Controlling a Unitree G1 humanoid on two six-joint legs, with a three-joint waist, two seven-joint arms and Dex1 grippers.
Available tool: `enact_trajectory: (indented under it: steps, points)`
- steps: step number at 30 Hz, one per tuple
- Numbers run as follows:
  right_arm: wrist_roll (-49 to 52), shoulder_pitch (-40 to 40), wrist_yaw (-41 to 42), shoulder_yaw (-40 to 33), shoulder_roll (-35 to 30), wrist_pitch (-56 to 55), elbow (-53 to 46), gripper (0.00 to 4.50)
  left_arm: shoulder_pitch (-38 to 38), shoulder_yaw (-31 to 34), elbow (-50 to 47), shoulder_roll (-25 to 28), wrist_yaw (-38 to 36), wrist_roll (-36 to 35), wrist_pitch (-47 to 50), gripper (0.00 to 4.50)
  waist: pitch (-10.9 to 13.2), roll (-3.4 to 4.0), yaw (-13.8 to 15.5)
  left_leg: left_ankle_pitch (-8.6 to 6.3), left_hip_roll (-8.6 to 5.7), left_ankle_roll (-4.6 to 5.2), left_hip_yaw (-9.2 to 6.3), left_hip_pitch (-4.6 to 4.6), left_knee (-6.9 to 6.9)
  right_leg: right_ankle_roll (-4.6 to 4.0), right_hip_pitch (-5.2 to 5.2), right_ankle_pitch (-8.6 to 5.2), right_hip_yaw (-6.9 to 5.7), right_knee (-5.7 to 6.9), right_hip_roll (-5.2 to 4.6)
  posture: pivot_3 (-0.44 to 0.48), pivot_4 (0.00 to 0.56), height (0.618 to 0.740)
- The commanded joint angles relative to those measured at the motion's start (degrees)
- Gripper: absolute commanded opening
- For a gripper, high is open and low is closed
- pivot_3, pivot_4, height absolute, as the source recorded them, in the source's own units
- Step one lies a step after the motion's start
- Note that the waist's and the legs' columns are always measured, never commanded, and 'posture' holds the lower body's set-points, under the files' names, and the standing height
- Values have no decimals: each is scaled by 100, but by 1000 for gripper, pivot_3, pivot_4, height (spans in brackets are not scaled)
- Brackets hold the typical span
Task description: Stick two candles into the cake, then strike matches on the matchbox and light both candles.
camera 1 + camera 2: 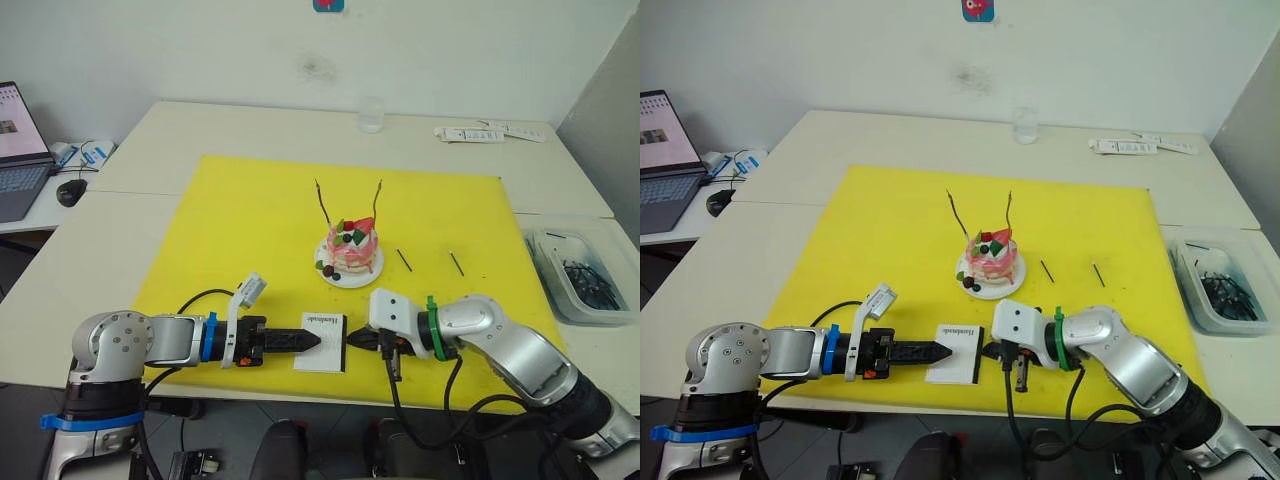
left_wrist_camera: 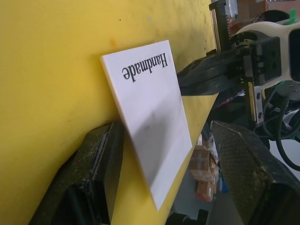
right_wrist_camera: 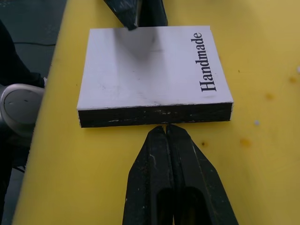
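Note:
The pink cake (image 1: 350, 250) sits on its white plate (image 1: 352, 279) with two thin wavy candles (image 1: 322, 202) (image 1: 378, 198) standing in it, unlit. Two short dark matches (image 1: 404, 260) (image 1: 457, 263) lie on the mat to its right. The white "Handmade" matchbox (image 1: 322, 342) lies near the mat's front edge. My left gripper (image 1: 314, 340) is open, its fingers (image 2: 98, 173) straddling the box's left edge. From the right, my right gripper (image 3: 166, 129) is shut, its tips touching the dark striking strip (image 3: 154, 115). I see nothing between its fingers.
A yellow mat (image 1: 250, 230) covers the table's middle. A clear bin (image 1: 582, 272) of dark items stands at the right edge. At the back are a glass cup (image 1: 371, 115) and white strips (image 1: 490, 132). A laptop (image 1: 20, 150) and mouse (image 1: 70, 190) sit far left.

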Motion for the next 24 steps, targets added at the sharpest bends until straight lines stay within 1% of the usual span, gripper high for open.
enact_trajectory:
  steps: [1, 14, 24]
  points:
    - [-37, -121, 124, -14, 54, -103, -2, 23, 78, -133, 5, -135, 136, 39, 40, 3329, 0, 0, 2, 0, -1, 0, 1, 0, 0, 0, 0, 0, 0, 0, 0, 0, 150, 740]
    - [-98, -256, 203, -49, 320, -259, 300, 23, 68, -141, -45, -236, 136, 72, 40, 3329, 0, 0, 7, 0, -17, 0, 9, 0, 2, 9, 1, 3, 0, -3, -7, 0, 150, 740]
    - [-30, -179, 205, -86, 370, -60, 135, 23, 212, -87, -244, -263, 109, 111, 2, 3329, 0, 0, 6, 0, -16, 0, 8, -1, 0, 11, 1, 2, 1, -3, -13, 0, 150, 740]
